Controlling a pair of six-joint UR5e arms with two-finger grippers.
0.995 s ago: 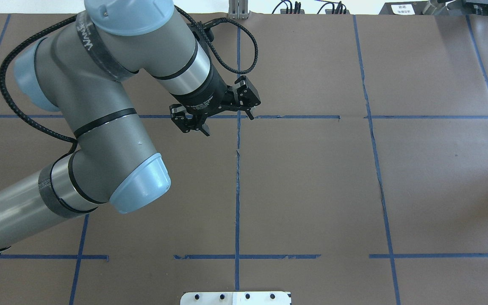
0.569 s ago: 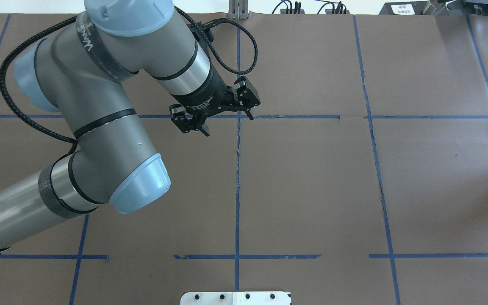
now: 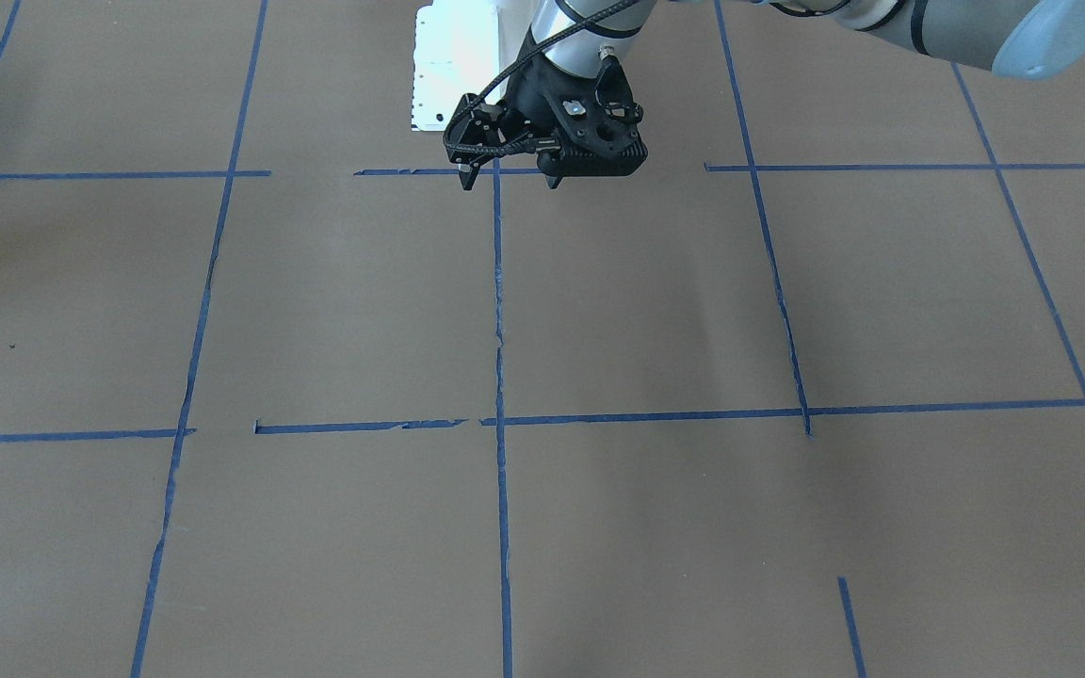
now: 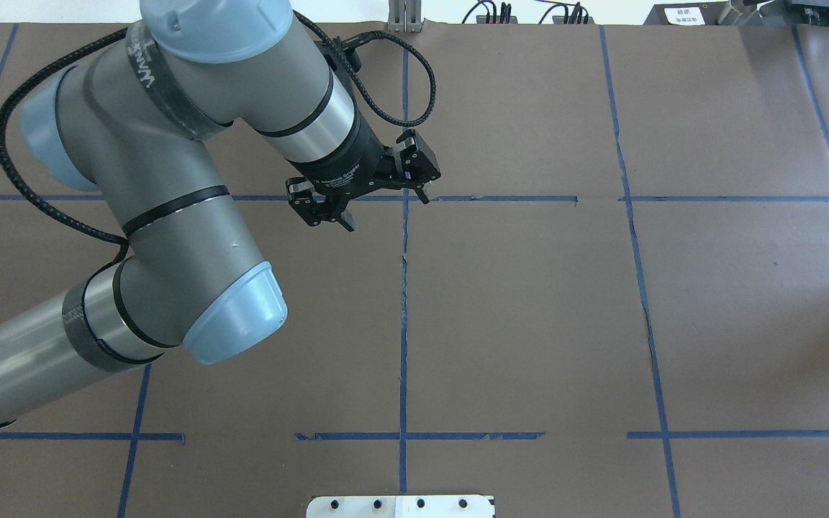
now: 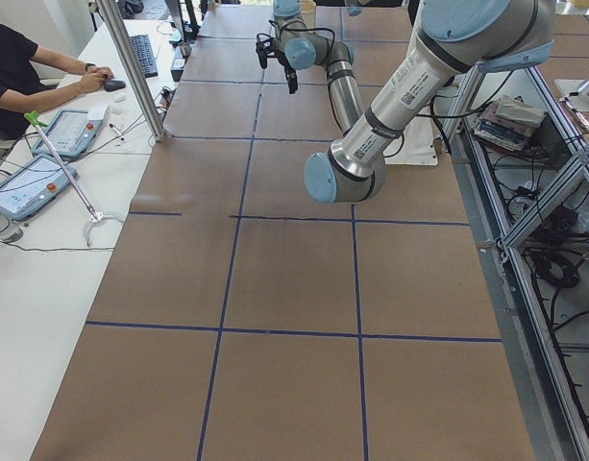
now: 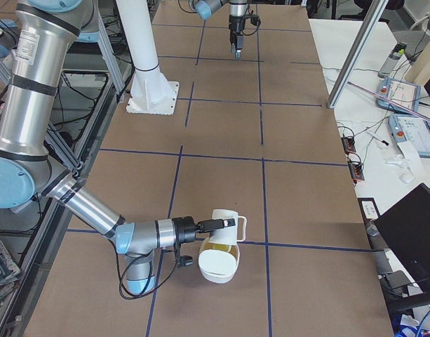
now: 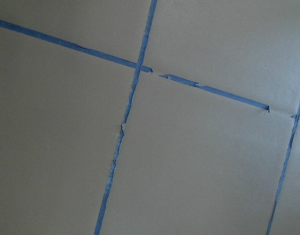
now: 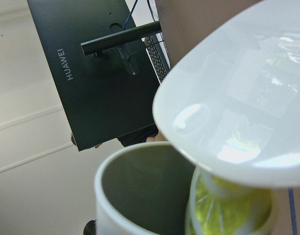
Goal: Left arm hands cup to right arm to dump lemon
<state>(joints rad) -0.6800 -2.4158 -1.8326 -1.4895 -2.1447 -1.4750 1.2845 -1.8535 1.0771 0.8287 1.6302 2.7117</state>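
My left gripper [image 4: 388,214] hangs open over the brown table near the centre tape cross, with nothing between its fingers; it also shows at the top of the front view [image 3: 510,182]. The left wrist view holds only paper and blue tape. Far off at the table's right end, the right gripper [image 6: 216,225] holds the white cup [image 6: 226,226]. The cup leans against a white bowl [image 6: 218,267], with the yellow-green lemon [image 6: 218,247] between them. Up close, the cup's grey inside [image 8: 135,191] is bare and the lemon [image 8: 228,208] lies under the bowl's glossy wall [image 8: 238,98].
A white mounting plate [image 4: 400,506] sits at the table's near edge, and a white post [image 6: 141,49] stands beside it. A person [image 5: 15,67] sits at a side desk with tablets. A black monitor [image 8: 91,73] stands behind the cup.
The left arm has hardly moved. Its gripper stays open.
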